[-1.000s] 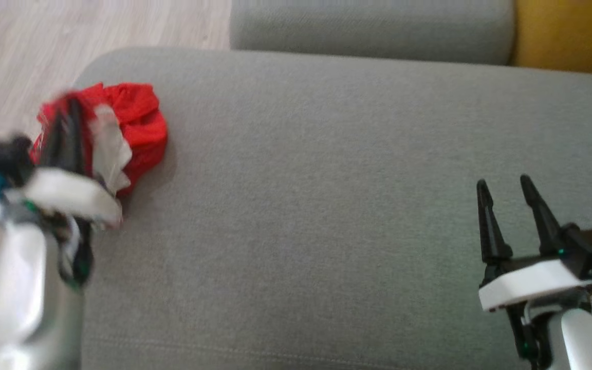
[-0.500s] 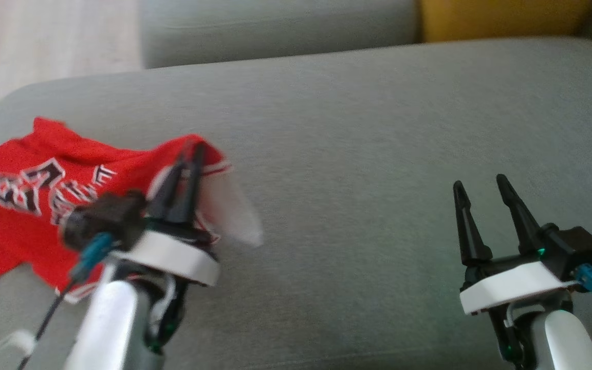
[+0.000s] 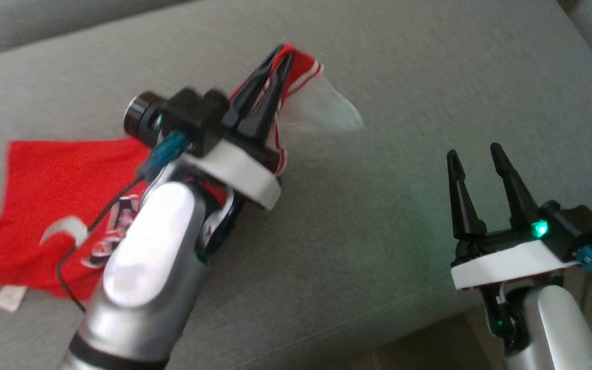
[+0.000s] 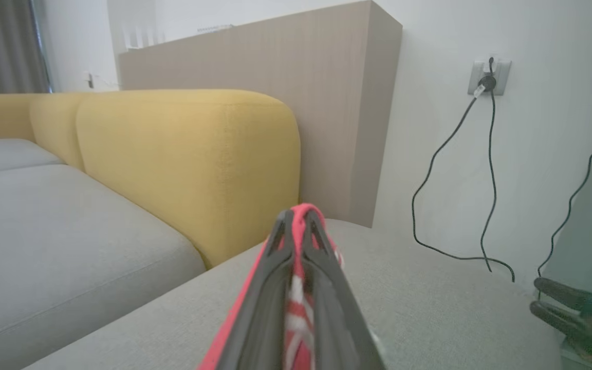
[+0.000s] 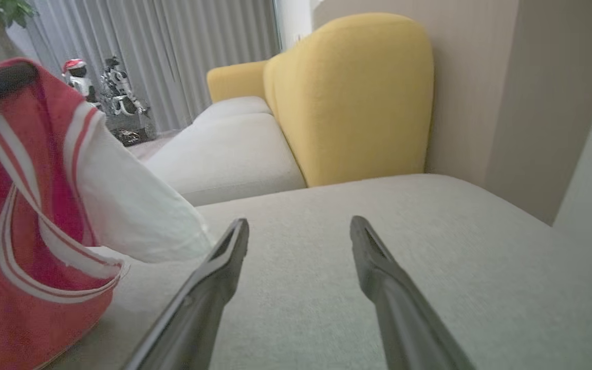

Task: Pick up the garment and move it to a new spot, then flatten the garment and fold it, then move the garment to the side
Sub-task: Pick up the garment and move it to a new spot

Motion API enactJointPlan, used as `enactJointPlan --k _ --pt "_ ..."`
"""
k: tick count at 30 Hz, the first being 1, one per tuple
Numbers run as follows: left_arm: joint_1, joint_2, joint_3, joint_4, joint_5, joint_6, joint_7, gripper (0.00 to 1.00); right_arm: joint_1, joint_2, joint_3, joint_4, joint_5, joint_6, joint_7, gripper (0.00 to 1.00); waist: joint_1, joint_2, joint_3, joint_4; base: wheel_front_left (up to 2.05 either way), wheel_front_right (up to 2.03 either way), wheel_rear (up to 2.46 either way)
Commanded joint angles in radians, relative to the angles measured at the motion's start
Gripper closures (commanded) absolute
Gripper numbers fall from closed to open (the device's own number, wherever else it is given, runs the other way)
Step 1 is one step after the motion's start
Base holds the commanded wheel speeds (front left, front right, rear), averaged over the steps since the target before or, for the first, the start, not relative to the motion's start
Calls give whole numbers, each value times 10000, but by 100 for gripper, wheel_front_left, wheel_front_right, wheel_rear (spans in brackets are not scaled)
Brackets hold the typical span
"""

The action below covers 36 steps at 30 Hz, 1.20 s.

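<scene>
left claw point(image 3: 281, 55) has dragged garment point(image 3: 54, 180) further right

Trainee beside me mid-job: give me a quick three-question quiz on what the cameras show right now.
1. True or false: the right gripper is shut on the red garment.
2. Which part of the garment does the left gripper pinch? A its striped edge; B its printed lettering; C its small label.
3. Fill in: the garment's trailing end rests on the ___-coloured seat cushion.

Key: 1 false, its jaws stand open over bare cushion; 2 A; 3 grey.
</scene>
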Motion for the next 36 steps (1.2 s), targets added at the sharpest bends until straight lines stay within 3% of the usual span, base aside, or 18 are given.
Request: enactJointPlan --k 1,11,13,21,27,36 --pt "-620 34 188 -88 -104 47 -36 100 -508 -29 260 -235 132 -7 -168 0 0 -1 730 -686 0 0 0" --pt "-1552 25 -129 3460 -625 -121 349 100 -1040 -27 541 345 620 -7 -777 0 0 -1 1559 -1117 0 0 0" --pt "-1642 23 -212 3949 -729 -184 247 0 -1108 -27 535 483 649 -7 -855 0 0 -1 1577 -1085 0 0 0" --pt "-1308 19 -641 4376 -1208 -141 -812 0 -1115 -27 381 844 395 -7 -874 0 0 -1 957 -365 0 0 0" --pt "-474 103 -288 3721 -1267 668 -1547 0 -887 -26 85 795 23 -7 -611 0 0 -1 230 607 0 0 0" --pt "944 1006 1009 2150 -1331 1604 -1790 0 -503 -28 -401 561 -440 -7 -152 0 0 -1 -497 2036 0 0 0"
